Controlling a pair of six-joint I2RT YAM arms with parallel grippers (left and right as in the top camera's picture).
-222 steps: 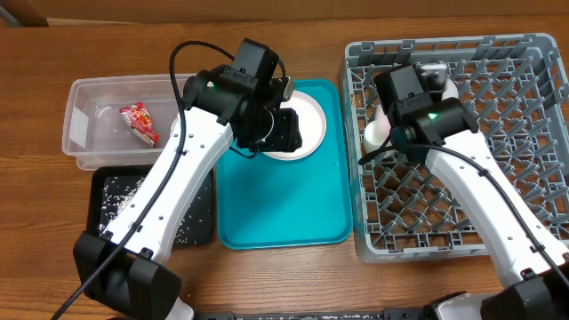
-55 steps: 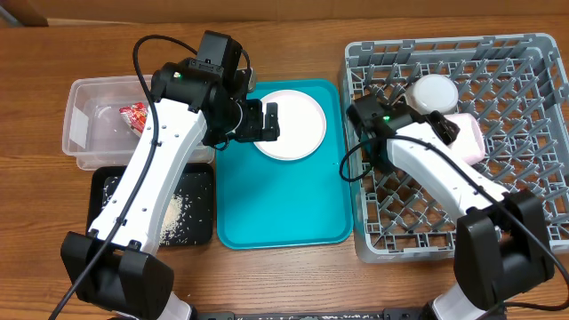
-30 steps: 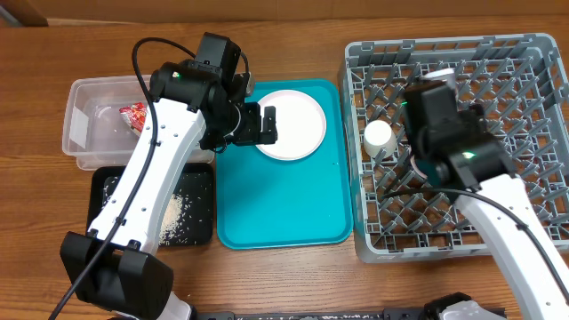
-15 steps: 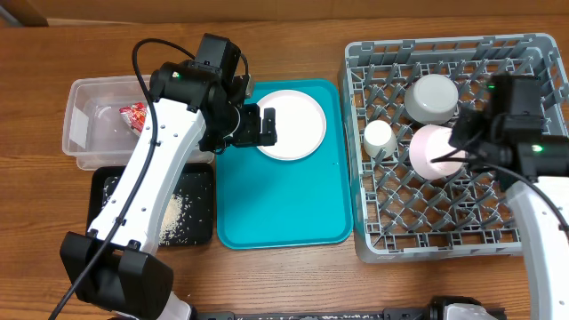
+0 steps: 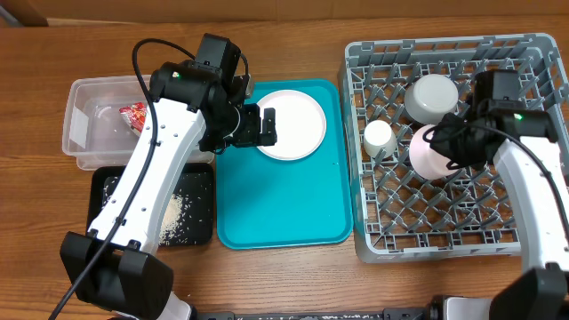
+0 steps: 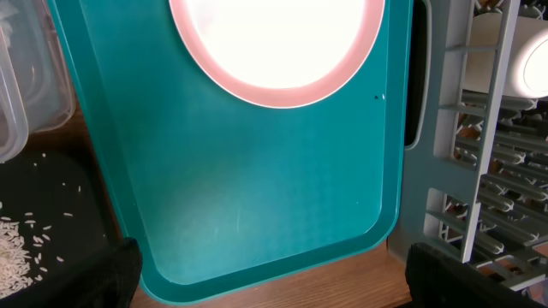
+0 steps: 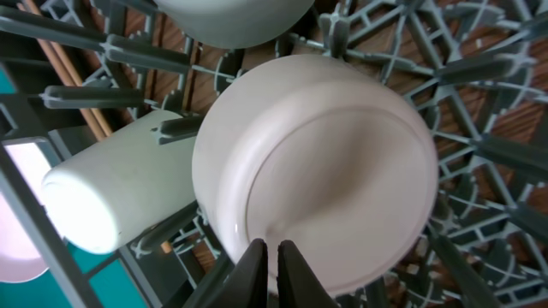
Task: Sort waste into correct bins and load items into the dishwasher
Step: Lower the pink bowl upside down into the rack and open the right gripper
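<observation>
A white plate with a pink rim lies at the far end of the teal tray. My left gripper hovers open over the tray just beside the plate, holding nothing. In the grey dish rack a pink bowl lies upside down, with a white bowl and a white cup beside it. My right gripper is shut, its tips over the pink bowl's near rim.
A clear bin at the left holds a red wrapper. A black bin below it holds scattered rice. The rack's grey wall stands right against the tray's right edge.
My right arm moved down a little to the pink bowl, jaws shut. The left arm moved a little to the left and its jaws opened; the plate has not moved.
</observation>
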